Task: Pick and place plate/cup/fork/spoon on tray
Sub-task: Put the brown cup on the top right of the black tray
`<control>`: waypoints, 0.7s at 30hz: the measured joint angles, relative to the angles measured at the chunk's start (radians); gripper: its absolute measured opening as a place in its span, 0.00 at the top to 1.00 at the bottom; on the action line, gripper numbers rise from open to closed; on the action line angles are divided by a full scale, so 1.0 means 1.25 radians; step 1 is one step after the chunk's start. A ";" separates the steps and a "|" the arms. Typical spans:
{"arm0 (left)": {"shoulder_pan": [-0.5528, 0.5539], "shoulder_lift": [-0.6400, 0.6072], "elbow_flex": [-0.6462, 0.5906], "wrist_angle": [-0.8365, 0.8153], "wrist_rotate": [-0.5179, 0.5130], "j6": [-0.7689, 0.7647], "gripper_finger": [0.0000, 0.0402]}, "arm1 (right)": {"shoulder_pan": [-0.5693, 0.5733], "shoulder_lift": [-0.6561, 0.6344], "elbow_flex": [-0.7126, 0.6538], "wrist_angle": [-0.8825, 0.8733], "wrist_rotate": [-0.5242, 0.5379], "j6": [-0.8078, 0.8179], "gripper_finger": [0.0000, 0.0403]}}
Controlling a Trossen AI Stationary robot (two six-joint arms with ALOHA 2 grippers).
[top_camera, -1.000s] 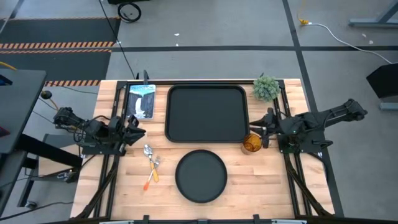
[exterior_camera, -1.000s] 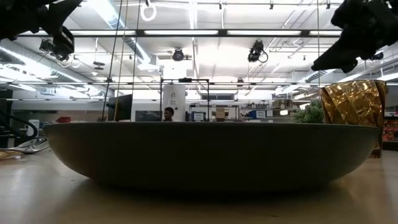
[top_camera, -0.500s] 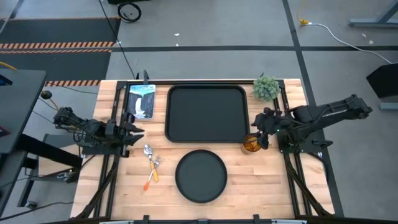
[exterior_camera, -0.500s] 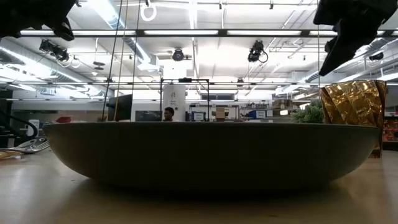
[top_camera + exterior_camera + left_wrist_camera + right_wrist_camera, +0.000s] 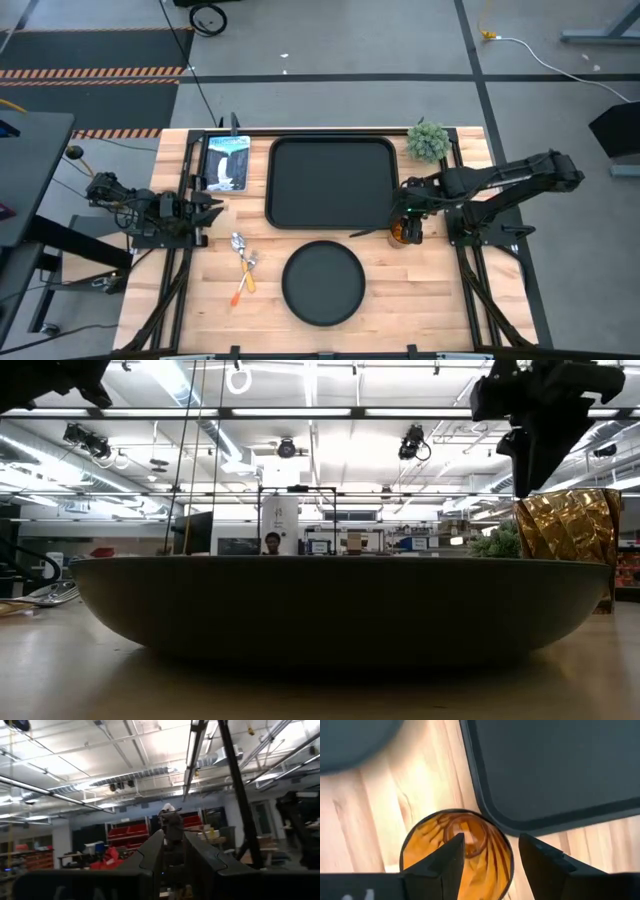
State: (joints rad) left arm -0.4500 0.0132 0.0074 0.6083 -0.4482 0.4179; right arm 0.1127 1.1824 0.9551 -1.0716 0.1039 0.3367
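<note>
Right gripper (image 5: 487, 855): has swung in over the cup (image 5: 456, 855); fingers parted, straddling its rim, gripping nothing
Left gripper (image 5: 207, 205): pulled back; fingers slightly parted, gripping nothing

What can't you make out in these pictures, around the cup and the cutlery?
- Low view: the plate fills the front and hides the tray.
- High view: the right pincer covers most of the cup; whether a finger touches the rim is hidden.
- Right wrist view: part of the cup's rim is cut off by the picture's edge.
- High view: fork and spoon overlap; too small to tell which lies on top.
</note>
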 joint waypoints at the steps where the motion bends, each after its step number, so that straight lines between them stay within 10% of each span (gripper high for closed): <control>1: 0.000 0.000 0.000 0.001 -0.006 0.009 0.80 | 0.000 0.014 0.009 -0.016 -0.001 0.000 0.52; 21: 0.000 0.000 0.000 0.002 -0.009 0.011 0.80 | -0.071 0.169 0.079 -0.135 -0.050 -0.083 0.54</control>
State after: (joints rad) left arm -0.4496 0.0132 0.0074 0.6103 -0.4595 0.4313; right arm 0.0240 1.3933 1.0538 -1.2409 0.0414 0.2334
